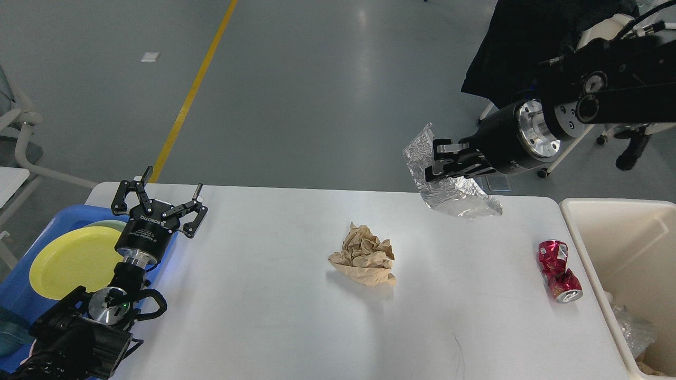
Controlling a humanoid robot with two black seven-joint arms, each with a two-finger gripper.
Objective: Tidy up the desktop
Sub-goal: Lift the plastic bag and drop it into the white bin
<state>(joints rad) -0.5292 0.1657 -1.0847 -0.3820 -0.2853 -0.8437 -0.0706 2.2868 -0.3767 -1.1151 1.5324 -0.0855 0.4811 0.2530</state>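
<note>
white desktop (264, 316) spread below, cream bin (615, 232) hard against its right edge. right gripper (435, 161) raised over the far right corner, clamped on a silver foil wrapper (449, 192) (bin lying down and rightward of it). left gripper (158, 203) spread wide, empty, far off.

White bench (264, 316) mostly bare: wide open stretches left of centre, along the near edge, and between objects. Crumpled brown paper (364, 255) at the middle, clear on every side. Crushed red can (559, 270) near the right edge, just beside the cream bin (581, 248). Right gripper (438, 161) raised above the far right corner, fingers clamped on a silver foil wrapper (449, 192) hanging over that corner. Left gripper (158, 203) spread wide over the left edge, beside the blue tray (31, 274) with a yellow plate (68, 261).
</note>
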